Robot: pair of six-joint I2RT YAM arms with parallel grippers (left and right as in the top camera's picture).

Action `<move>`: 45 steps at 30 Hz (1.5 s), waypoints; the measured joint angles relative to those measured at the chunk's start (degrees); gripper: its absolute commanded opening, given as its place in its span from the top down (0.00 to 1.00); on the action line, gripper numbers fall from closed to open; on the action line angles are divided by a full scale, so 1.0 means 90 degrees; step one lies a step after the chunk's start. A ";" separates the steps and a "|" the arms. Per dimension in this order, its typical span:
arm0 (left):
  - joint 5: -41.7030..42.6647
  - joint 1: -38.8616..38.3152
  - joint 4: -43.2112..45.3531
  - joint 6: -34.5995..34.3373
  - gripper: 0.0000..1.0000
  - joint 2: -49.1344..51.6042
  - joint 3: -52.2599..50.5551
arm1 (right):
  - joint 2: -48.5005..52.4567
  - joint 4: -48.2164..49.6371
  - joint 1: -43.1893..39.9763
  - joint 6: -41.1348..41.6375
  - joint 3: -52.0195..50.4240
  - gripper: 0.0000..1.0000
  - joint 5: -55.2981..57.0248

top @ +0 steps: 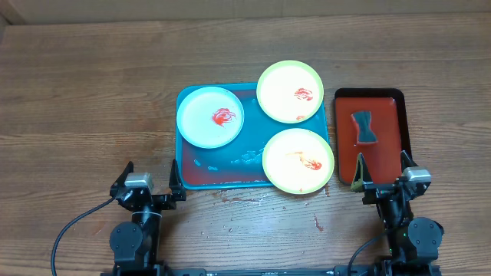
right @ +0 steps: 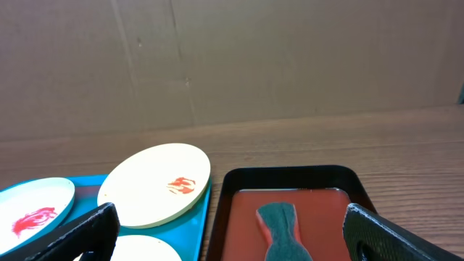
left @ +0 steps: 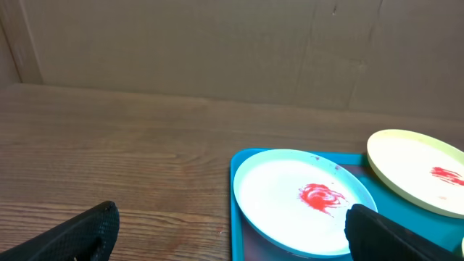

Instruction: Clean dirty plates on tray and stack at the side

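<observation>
Overhead, the tray [top: 222,170] lies at the middle of the desk [top: 92,92], its inside reddish and wet-looking. Three plates sit on it. The blue plate [top: 210,116] is in the far left corner, with a red smear near its centre. The far green plate [top: 290,92] is at the far right, its rim reaching out over the tray's far edge, with a red smear right of its centre. The near green plate [top: 298,159] is in the near right corner, its rim hanging over the tray's edge, with a fainter orange-red smear. The two green plates lie just beside each other; whether they touch cannot be told.

Just right of the tray is a dark tray [top: 383,149] with a red inside, and a dark sponge [top: 364,127] lies on its far half. Red spots [top: 317,222] mark the desk near the tray's near edge.

Both arms are at the near edge of the desk. The left pincer [top: 152,165] is spread wide with nothing in it, just beside the tray's near left corner. The right pincer [top: 382,157] is likewise spread wide and holds nothing, over the near end of the dark tray. Both wrist views show a cardboard wall [left: 217,51] behind the desk.
</observation>
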 measured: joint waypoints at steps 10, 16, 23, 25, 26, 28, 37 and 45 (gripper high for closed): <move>0.0000 0.0000 0.0002 -0.0002 0.00 0.0000 0.0000 | 0.0000 0.0000 0.0002 0.0000 0.0000 0.00 0.0002; 0.0000 0.0000 0.0002 -0.0002 0.00 0.0000 0.0000 | 0.0000 0.0000 0.0000 0.0002 0.0000 0.00 0.0002; 0.0000 0.0000 0.0002 -0.0002 0.00 0.0000 0.0000 | 0.0000 0.0041 0.0002 0.0002 0.0000 0.00 0.0002; 0.0000 0.0000 0.0002 -0.0002 0.00 0.0000 0.0000 | 0.0000 0.0066 0.0000 0.0000 0.0000 0.00 0.0002; 0.0000 0.0000 0.0002 0.0000 0.00 0.0000 0.0000 | 0.0000 0.0112 0.0000 0.0000 0.0000 0.00 0.0002; 0.0000 0.0000 0.0000 0.0000 0.00 0.0000 0.0000 | 0.0000 0.0219 0.0002 0.0002 0.0000 0.00 0.0002; 0.0000 0.0000 0.0002 -0.0002 0.00 0.0000 0.0000 | 0.0000 0.0182 0.0002 0.0002 0.0000 0.00 0.0002; 0.0000 0.0000 0.0010 -0.0002 0.00 0.0000 0.0000 | 0.0000 0.0129 0.0002 -0.0002 0.0000 0.00 0.0000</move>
